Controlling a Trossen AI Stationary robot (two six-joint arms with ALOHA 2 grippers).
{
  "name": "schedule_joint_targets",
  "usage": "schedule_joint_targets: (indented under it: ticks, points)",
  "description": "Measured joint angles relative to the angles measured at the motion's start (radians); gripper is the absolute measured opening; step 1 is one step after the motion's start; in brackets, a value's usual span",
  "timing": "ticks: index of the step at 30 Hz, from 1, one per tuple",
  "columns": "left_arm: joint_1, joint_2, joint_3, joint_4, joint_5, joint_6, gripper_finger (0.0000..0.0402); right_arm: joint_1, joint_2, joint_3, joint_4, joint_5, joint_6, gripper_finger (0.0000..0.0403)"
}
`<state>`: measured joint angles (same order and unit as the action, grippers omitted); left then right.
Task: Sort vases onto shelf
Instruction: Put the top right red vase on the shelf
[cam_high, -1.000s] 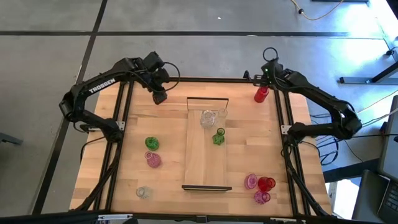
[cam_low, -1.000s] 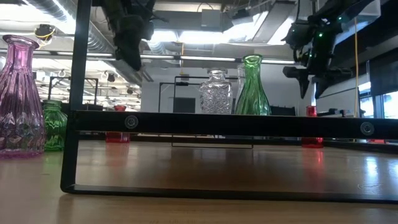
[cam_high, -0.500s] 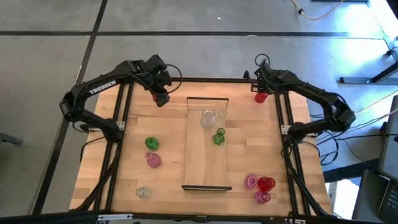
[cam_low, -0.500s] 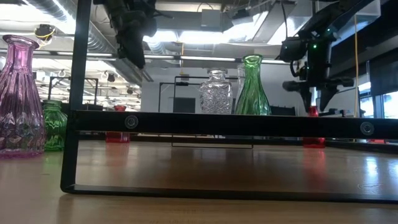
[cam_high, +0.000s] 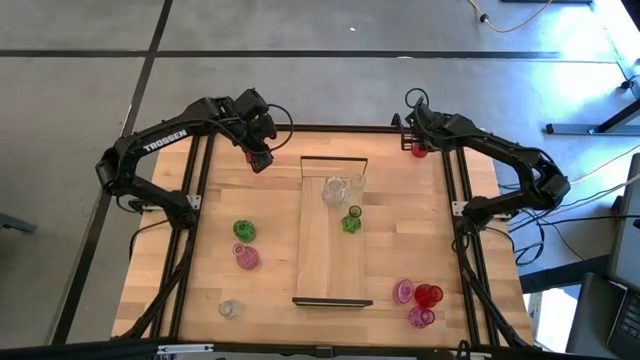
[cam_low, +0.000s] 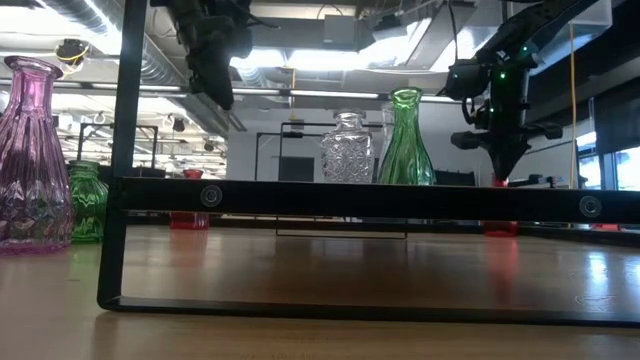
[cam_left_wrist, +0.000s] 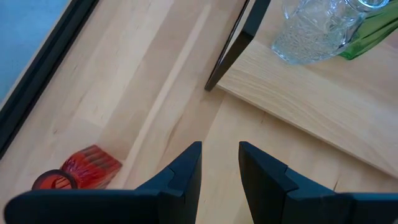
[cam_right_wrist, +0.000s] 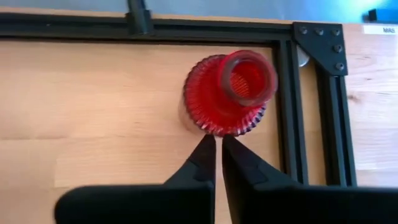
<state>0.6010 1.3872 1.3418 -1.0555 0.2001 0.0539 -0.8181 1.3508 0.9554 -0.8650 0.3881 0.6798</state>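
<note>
Three vases are seen standing on the shelf (cam_high: 331, 240): two clear vases (cam_high: 334, 190) and a green vase (cam_high: 351, 221) just beside them, all toward the shelf's far end; the sorting is therefore judged to be at an early stage, with most pieces left on the worktop (cam_high: 270, 270).

The right end effector (cam_right_wrist: 217, 149) is held over the far right corner, its fingers pressed together with nothing between them; a red vase (cam_right_wrist: 231, 93) stands upright directly ahead of the fingertips, very close to them, though contact cannot be told; it is not gripped, so a grasp on it is judged not yet made.

The left end effector (cam_left_wrist: 220, 163) hangs above the far left part of the worktop, fingers spread a little and empty; a second red vase (cam_left_wrist: 78, 169) is seen off to one side below it, and the shelf's far dark frame and a clear vase lie ahead of it.

Left to be sorted, well away from both end effectors: a green vase (cam_high: 244, 230), a pink vase (cam_high: 246, 257) and a clear one (cam_high: 230, 309) on the left; two pink and one red (cam_high: 428, 295) clustered at the near right.
</note>
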Motion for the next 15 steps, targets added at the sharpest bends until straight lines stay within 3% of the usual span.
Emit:
schedule_joint_targets:
  ticks: [10,15]
  points:
    - [-0.019,0.0,0.0,0.0,-0.001,-0.027,0.0101,0.028,0.0,0.0,-0.03,0.015,0.097,0.0006]
    - [-0.047,0.0,0.0,0.0,-0.001,-0.044,0.0101,0.026,-0.001,0.0,-0.021,0.011,0.099,0.005]
